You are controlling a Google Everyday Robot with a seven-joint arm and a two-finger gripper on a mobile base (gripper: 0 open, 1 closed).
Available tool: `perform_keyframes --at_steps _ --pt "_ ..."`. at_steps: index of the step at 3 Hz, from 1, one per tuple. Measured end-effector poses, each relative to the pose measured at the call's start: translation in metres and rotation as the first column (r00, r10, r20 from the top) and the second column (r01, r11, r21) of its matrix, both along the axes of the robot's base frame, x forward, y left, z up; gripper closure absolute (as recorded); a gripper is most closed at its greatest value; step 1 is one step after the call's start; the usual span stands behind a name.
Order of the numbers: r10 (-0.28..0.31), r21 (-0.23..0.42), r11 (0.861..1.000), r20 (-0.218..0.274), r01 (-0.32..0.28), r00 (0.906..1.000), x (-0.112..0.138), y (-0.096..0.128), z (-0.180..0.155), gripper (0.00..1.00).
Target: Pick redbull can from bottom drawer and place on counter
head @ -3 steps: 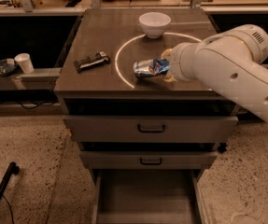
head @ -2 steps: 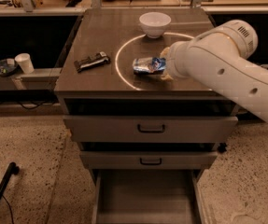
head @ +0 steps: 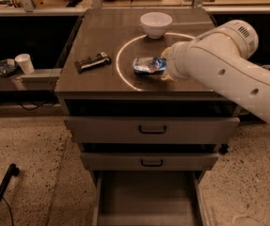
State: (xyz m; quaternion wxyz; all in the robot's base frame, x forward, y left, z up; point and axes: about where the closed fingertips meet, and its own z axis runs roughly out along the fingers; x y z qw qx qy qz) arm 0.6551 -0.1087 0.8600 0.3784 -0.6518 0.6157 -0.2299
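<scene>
The redbull can [head: 148, 65], blue and silver, lies on its side on the counter [head: 101, 36], inside the glowing white circle near its middle. My gripper [head: 166, 69] is at the can's right end, mostly hidden behind my white arm [head: 219, 65], which reaches in from the right. I cannot tell whether it holds the can. The bottom drawer [head: 146, 197] is pulled open below and its grey interior shows nothing inside.
A white bowl [head: 155, 23] stands at the back of the counter on the circle's edge. A dark bar-shaped packet [head: 92, 62] lies on the counter's left. The two upper drawers [head: 152, 130] are shut. A white cup [head: 25, 63] sits on a ledge at the left.
My arm and the can have shifted slightly to the left over the counter. Bowl, packet and drawers have not moved.
</scene>
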Motion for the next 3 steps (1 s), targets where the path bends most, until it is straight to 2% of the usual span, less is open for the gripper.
perform_keyframes --at_steps 1,2,3 --pt "0.0 0.0 1.0 0.0 0.0 1.0 0.0 0.0 0.0 0.29" --pt "0.0 0.0 1.0 0.0 0.0 1.0 0.0 0.0 0.0 0.0" --pt "0.0 0.0 1.0 0.0 0.0 1.0 0.0 0.0 0.0 0.0"
